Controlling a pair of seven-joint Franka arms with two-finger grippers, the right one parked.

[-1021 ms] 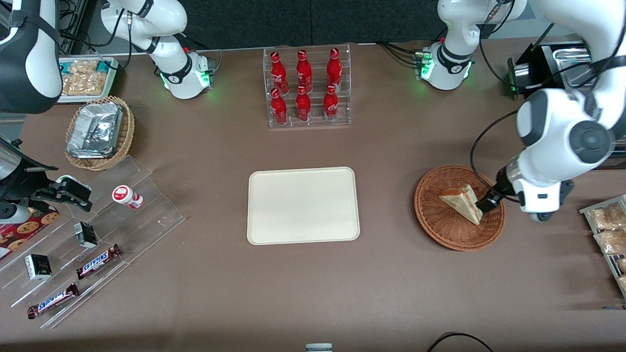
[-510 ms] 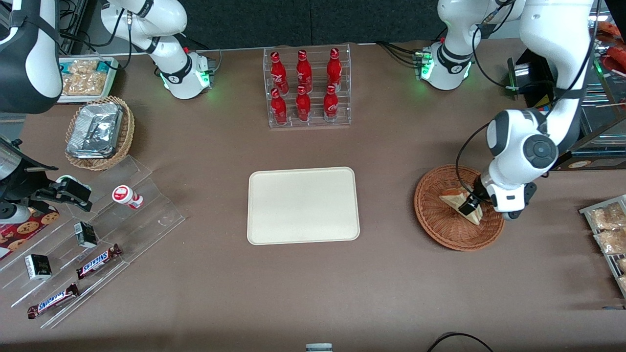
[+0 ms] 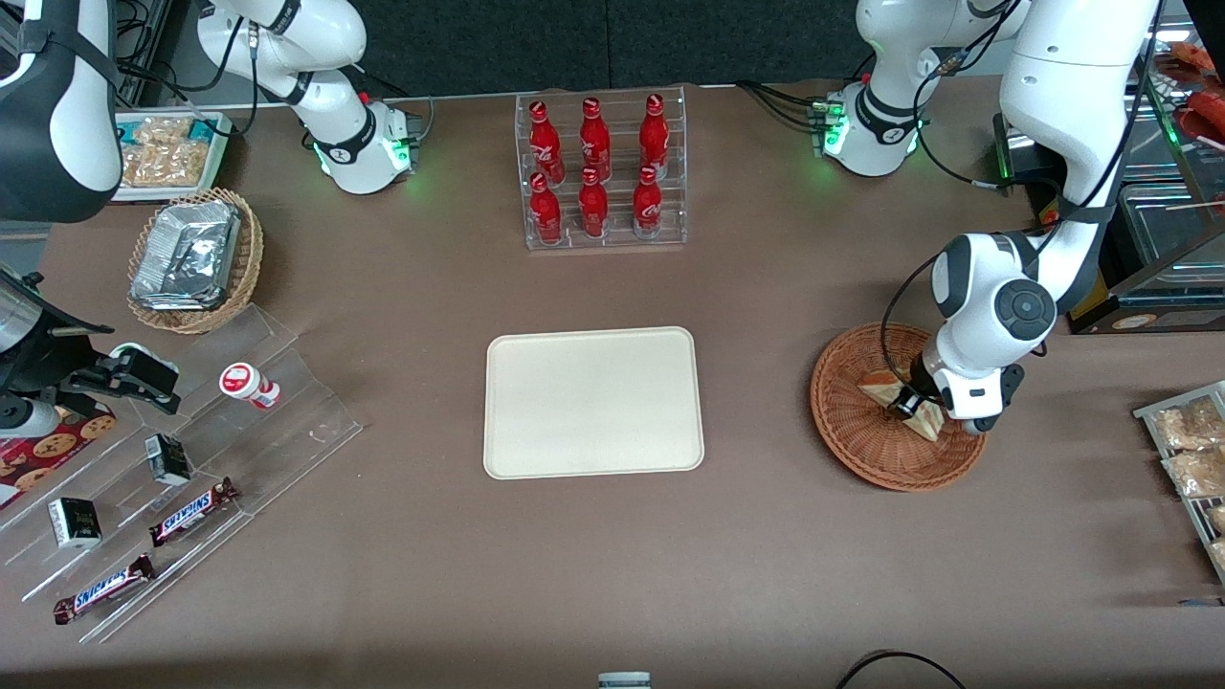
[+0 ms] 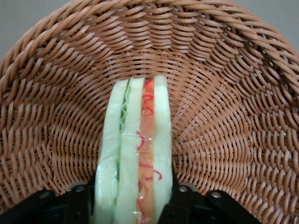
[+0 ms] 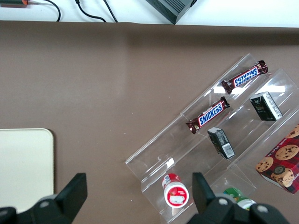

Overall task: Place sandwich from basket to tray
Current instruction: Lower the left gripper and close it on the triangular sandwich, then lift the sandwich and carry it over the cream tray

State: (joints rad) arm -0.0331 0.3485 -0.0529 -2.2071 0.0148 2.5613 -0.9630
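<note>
Front view: the gripper (image 3: pixel 907 406) has moved in from the basket's (image 3: pixel 852 435) rim to straddle the sandwich (image 3: pixel 879 389), which still lies in the basket; its fingers (image 4: pixel 77 203) are apart, one at each face. The tray (image 3: pixel 593 402) lies bare on the brown table (image 3: pixel 612 555).

**Camera Placement: Three Views**

The front view looked steeply down on the whole table from high up, taking in the tray (image 3: pixel 593 402) and basket (image 3: pixel 861 450). The left wrist camera sat very close above the basket (image 4: pixel 224 93), facing along the gripper (image 4: pixel 133 205) straddling the sandwich (image 4: pixel 135 158). The right wrist camera faced straight down near the parked arm's end, sharing the tray's corner (image 5: pixel 23 163) and Snickers bars (image 5: pixel 208 115) with the front view.
</note>
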